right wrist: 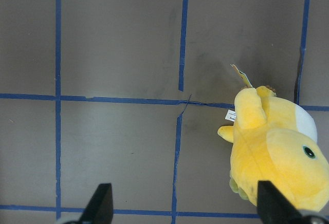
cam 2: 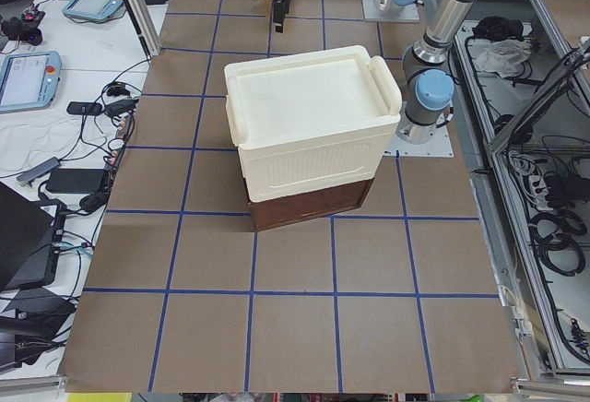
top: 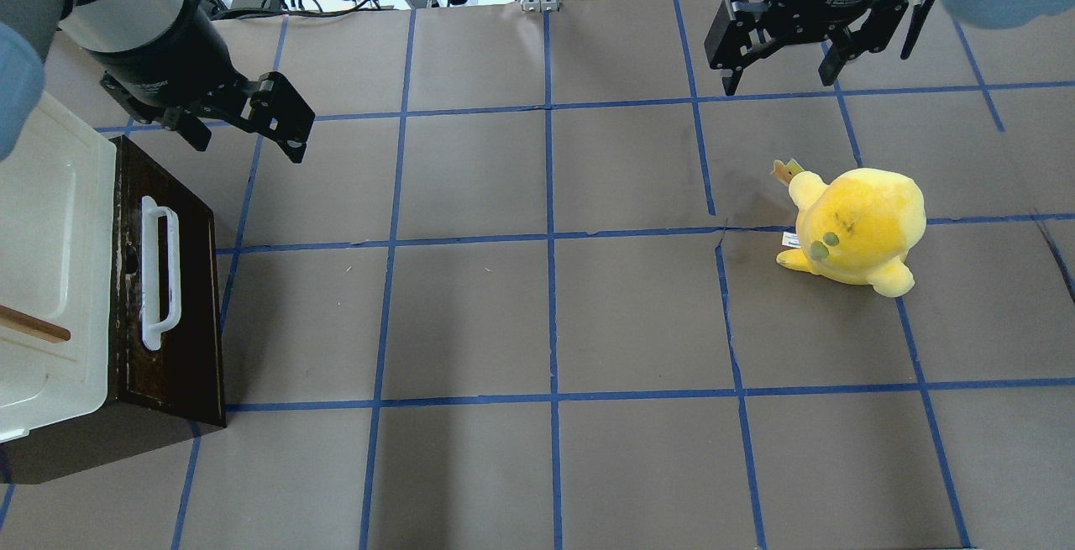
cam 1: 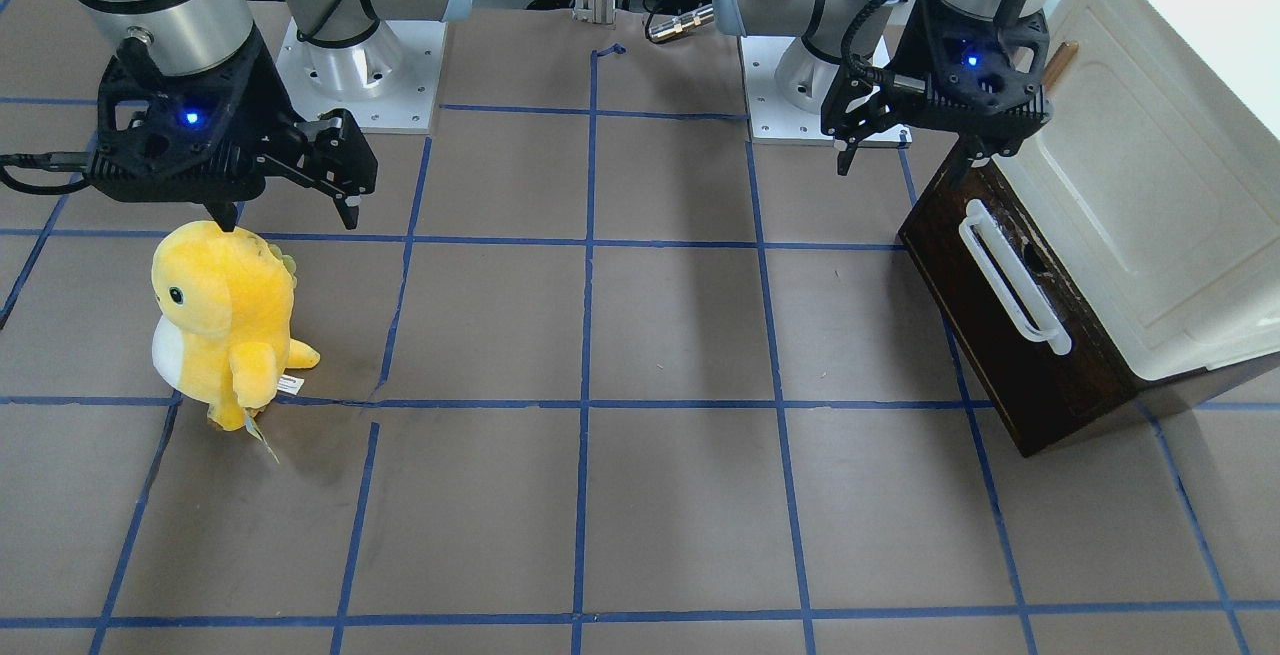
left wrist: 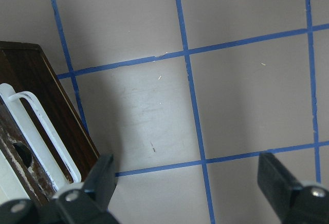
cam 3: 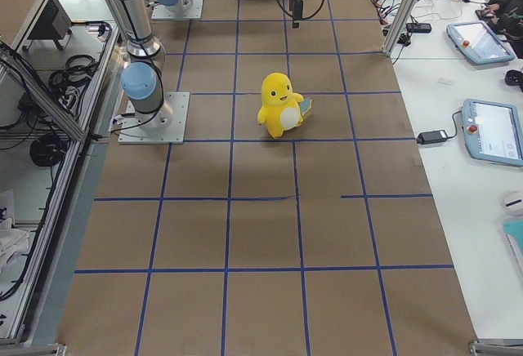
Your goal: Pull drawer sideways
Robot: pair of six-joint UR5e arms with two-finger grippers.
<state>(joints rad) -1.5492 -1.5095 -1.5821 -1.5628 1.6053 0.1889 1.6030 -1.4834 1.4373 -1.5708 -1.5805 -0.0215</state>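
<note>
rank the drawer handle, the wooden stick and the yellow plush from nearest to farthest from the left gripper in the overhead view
1. White bar handle, on the drawer front, beside the left gripper.
2. Wooden stick, on the cabinet top, far left.
3. Yellow plush dinosaur, far right side.

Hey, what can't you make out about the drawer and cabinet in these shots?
Inside of the drawer: hidden everywhere, covered by the cream cabinet.
White handle: exterior left view, blocked by the cabinet.
Cabinet's far side: overhead view, cut by the left edge.
Left claw: left wrist view, bottom edge cuts it.
</note>
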